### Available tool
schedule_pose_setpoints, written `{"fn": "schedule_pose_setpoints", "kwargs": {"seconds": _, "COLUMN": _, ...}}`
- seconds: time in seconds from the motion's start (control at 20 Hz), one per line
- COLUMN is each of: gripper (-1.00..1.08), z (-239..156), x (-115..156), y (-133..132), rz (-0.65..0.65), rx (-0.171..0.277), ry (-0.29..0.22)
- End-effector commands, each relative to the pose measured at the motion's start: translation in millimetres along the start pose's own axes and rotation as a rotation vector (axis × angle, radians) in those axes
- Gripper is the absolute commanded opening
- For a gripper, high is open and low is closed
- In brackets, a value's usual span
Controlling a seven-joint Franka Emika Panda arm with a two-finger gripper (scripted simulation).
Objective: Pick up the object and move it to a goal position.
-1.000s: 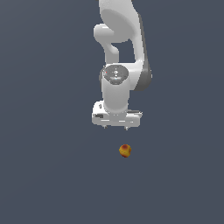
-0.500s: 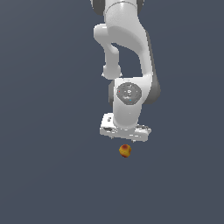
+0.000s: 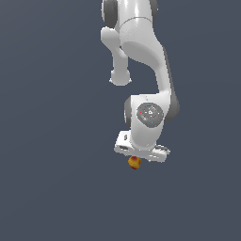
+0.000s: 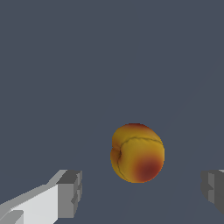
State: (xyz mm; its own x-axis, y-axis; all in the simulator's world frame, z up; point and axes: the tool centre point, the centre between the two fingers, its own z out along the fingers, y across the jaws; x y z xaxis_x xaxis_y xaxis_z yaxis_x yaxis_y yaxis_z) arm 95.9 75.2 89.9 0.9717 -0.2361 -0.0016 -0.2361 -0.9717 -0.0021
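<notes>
The object is a small lumpy ball, orange-yellow with red patches, lying on the dark grey floor. In the exterior view the white gripper hangs right over it, and its body hides the ball's top. In the wrist view the ball lies between the two grey fingertips, a little beyond them. The gripper is open and empty. The jaws stand wide apart on either side of the ball and touch nothing.
The white arm rises from the gripper toward the exterior view's top. The dark grey floor spreads all around.
The arm has come down and moved toward the ball. The gripper, earlier above and clear of the ball, now stands right over it. The ball has not moved.
</notes>
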Motion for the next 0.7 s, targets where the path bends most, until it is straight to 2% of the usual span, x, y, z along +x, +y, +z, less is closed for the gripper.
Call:
{"fn": "schedule_pose_setpoints", "kwargs": {"seconds": 0.0, "gripper": 1.00, "z": 3.1, "x": 2.4, "y": -3.8, "rz": 0.009, "rx": -0.001, "ry": 0.001}}
{"fn": "schedule_pose_setpoints", "kwargs": {"seconds": 0.4, "gripper": 1.00, "z": 8.2, "x": 2.7, "y": -5.6, "rz": 0.011, "rx": -0.002, "ry": 0.001}}
{"fn": "schedule_pose_setpoints", "kwargs": {"seconds": 0.65, "gripper": 1.00, "z": 29.4, "x": 2.3, "y": -5.8, "rz": 0.012, "rx": -0.002, "ry": 0.001}}
